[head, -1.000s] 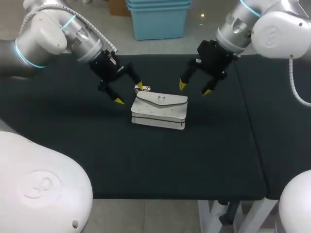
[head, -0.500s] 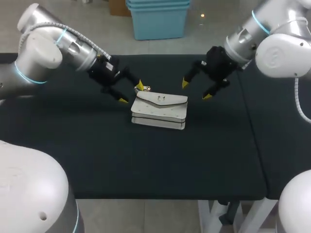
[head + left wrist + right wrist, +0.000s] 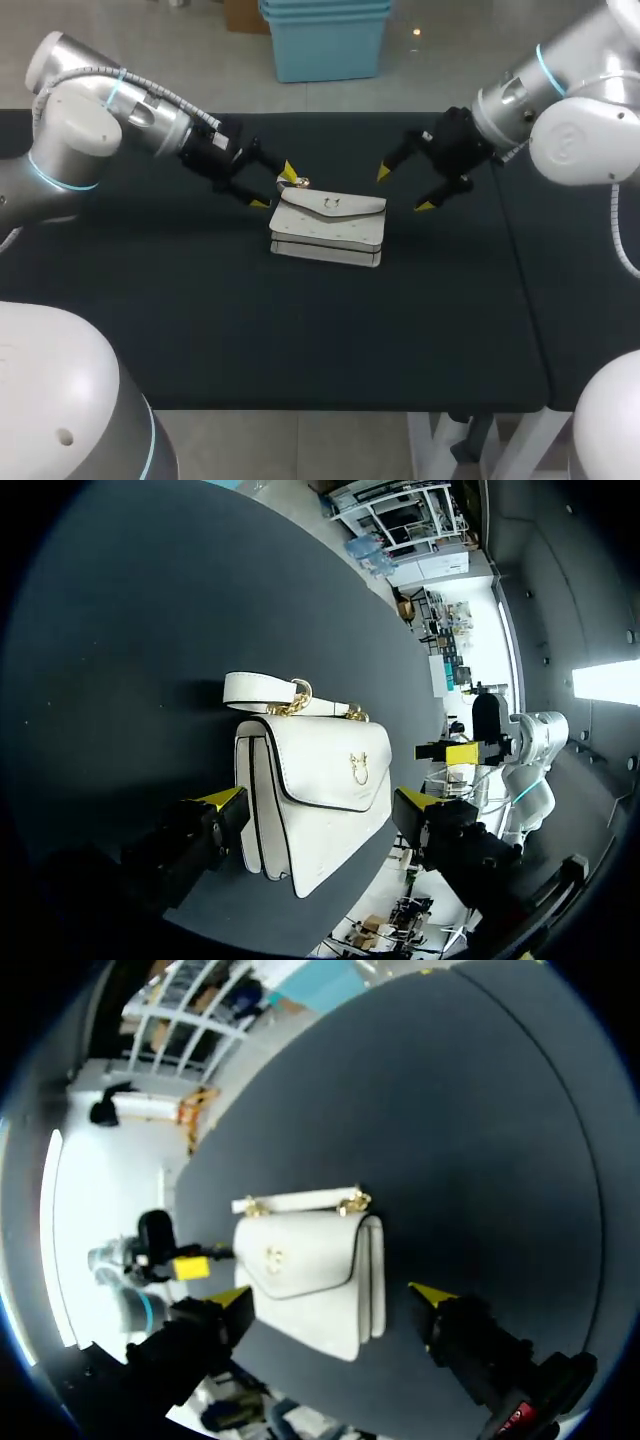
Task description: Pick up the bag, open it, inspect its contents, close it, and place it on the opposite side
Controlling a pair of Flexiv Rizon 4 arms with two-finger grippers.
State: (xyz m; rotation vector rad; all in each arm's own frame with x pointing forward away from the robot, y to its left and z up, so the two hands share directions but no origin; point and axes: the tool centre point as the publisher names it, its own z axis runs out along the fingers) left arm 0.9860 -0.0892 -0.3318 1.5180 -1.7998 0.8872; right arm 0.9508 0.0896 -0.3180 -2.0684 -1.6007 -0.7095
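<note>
The white bag [image 3: 328, 228] is laid flat near the middle of the dark desk [image 3: 300, 330], with its flap closed and its strap [image 3: 262, 688] lying along the rear edge. The left hand [image 3: 274, 188] is positioned just beside the bag's left rear corner, fingers spread apart. The right hand [image 3: 404, 189] is positioned near the right rear corner, fingers likewise apart.

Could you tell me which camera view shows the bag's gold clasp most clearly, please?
The left wrist view: the clasp sits close and face-on on the bag. The right wrist view shows it smaller; the head view, only as a tiny mark.
</note>
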